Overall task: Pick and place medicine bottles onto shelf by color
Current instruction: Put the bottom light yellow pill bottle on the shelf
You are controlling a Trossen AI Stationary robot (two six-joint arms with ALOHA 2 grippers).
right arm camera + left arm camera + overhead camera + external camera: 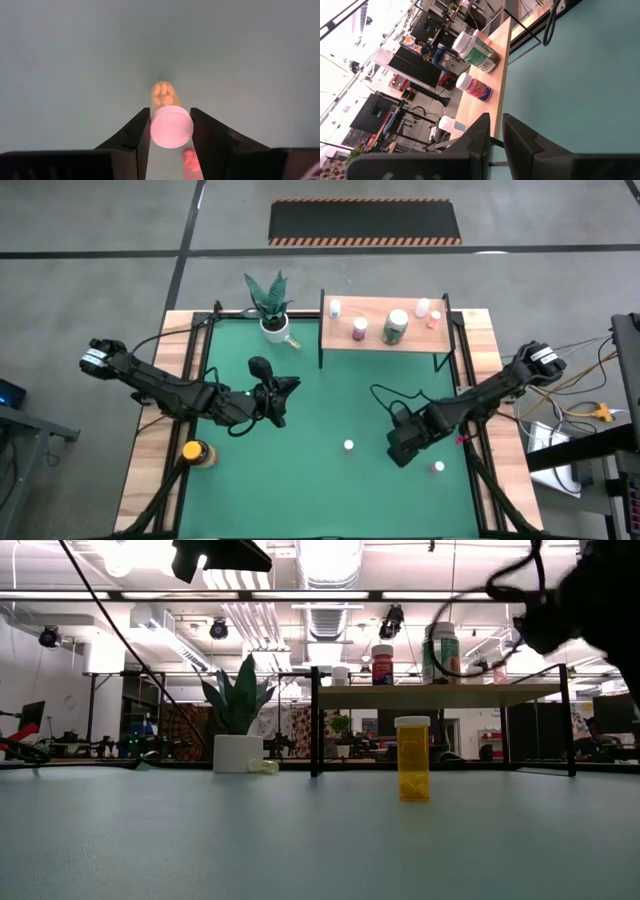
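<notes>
My right gripper (405, 444) (170, 112) points down at the mat's near right and is shut on a small orange bottle (164, 95) with a white cap. From above, the gripper hides this bottle. My left gripper (276, 394) (496, 118) hovers shut and empty over the mat's middle left, facing the shelf (390, 342). Several bottles stand on the shelf, among them a pink one (476, 88) and a greenish one (481, 52). An orange bottle (348, 445) (413, 772) stands on its base on the mat. Another white-capped bottle (438, 467) is near the right edge. My right gripper pinches the bottle's white cap (156, 131) between its two fingers, one on each side. The fingers come from above, pointing down along the bottle. The bottle is upright, its base toward the mat; I cannot tell whether the base rests on the mat.
A white pot with a green plant (270, 320) stands at the far left beside the shelf. An amber bottle with a yellow cap (192, 451) stands at the near left edge. Black frame bars (190, 360) run along both sides of the green mat (330, 490).
</notes>
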